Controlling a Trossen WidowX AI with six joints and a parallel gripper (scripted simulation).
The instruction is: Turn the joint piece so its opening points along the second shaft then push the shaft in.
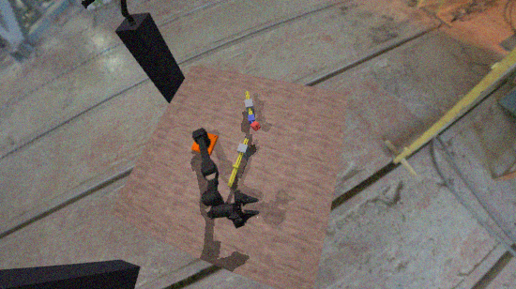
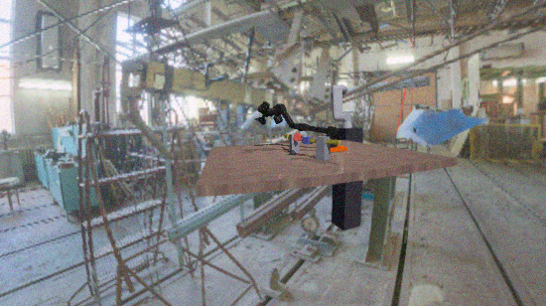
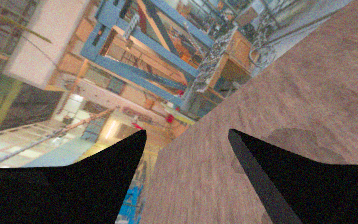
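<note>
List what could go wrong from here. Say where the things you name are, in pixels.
The red joint piece (image 1: 255, 126) (image 2: 297, 137) sits off the line of the long yellow shaft (image 1: 236, 165); pushed now, the shaft would probably miss the opening.

The open fingers (image 1: 258, 205) hang near the shaft's outer end, so a careless swing toward the joint piece might knock it.

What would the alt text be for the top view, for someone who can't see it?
A black robot arm reaches over a brown wooden table, its open gripper holding nothing. Beside it, a yellow shaft runs through a gray block; beyond, a second gray block carries another yellow shaft ending in blue and red pieces.
</note>
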